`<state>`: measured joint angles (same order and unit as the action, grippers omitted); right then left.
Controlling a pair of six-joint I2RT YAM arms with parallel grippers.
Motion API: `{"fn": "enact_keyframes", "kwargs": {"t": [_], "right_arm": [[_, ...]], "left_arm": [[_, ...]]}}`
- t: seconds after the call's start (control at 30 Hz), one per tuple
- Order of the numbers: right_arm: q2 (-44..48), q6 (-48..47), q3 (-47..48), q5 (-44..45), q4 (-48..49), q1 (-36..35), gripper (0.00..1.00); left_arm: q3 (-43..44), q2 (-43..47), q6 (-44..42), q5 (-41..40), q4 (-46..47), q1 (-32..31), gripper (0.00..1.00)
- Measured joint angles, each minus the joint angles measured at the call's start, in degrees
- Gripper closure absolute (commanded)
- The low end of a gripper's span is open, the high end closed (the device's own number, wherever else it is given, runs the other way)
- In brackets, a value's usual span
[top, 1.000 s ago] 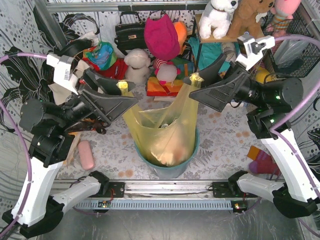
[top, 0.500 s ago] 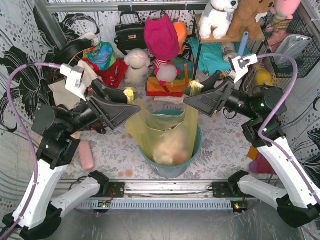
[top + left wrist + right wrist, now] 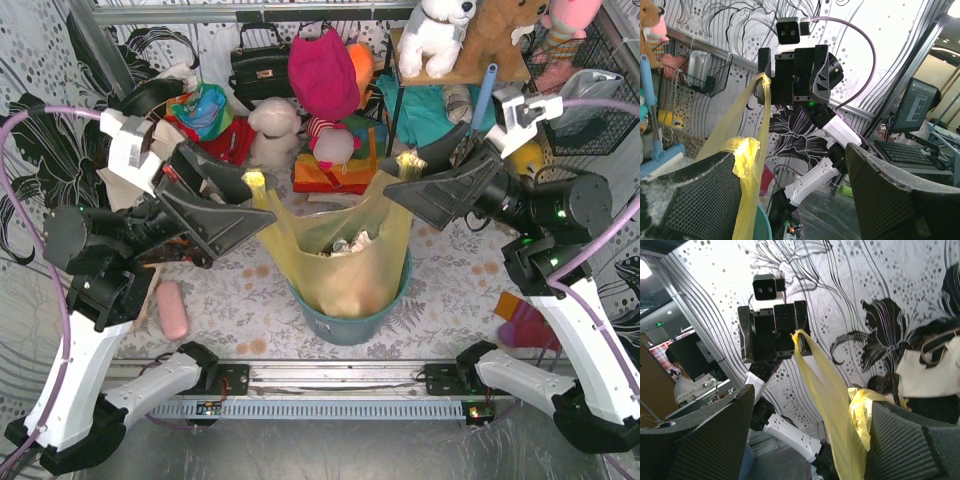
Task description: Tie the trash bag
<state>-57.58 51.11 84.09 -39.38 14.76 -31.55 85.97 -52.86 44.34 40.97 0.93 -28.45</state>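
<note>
The trash bag (image 3: 345, 265) sits in the teal bin (image 3: 345, 325) at the middle of the table (image 3: 450, 260). Its mouth is pulled wide and up at two corners, and crumpled white paper (image 3: 345, 243) shows inside. The left gripper (image 3: 258, 192) carries the bag's left corner at its tip and the right gripper (image 3: 392, 180) carries the right corner; from above, neither grip can be read.

The wrist views settle it. In the left wrist view the left gripper (image 3: 792, 165) stands wide open. The yellow film is draped over one finger (image 3: 695, 200) only, while the other is bare and well apart, and a taut strip runs from there up to the opposite arm's gripper. The right wrist view shows much the same: the right gripper (image 3: 812, 400) gapes wide, with film bunched against one finger and a stretched band reaching the left arm's head.

Only the top view shows the bag's body and the paper
</note>
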Motion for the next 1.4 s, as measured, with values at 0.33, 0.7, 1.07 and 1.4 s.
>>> {"fn": "enact_keyframes", "kwargs": {"t": [0.33, 0.7, 1.07, 1.4], "right_arm": [[6.05, -0.13, -14.05, 1.75, -3.15, 0.0, 0.22], [8.35, -1.7, -13.62, 1.73, -4.98, 0.0, 0.31], [-1.99, -5.66, 6.54, 2.82, -11.13, 0.0, 0.41], [2.69, -8.39, -0.35, 9.77, -16.13, 0.0, 0.41]], "left_arm": [[-9.75, 3.8, -0.44, 0.22, -1.29, 0.0, 0.16], [-9.86, 3.08, -0.07, 2.51, 0.28, 0.0, 0.2], [4.7, -5.53, 0.81, 3.28, 2.51, 0.0, 0.22], [-2.62, 0.52, -0.24, -1.62, 1.79, 0.0, 0.21]]}}
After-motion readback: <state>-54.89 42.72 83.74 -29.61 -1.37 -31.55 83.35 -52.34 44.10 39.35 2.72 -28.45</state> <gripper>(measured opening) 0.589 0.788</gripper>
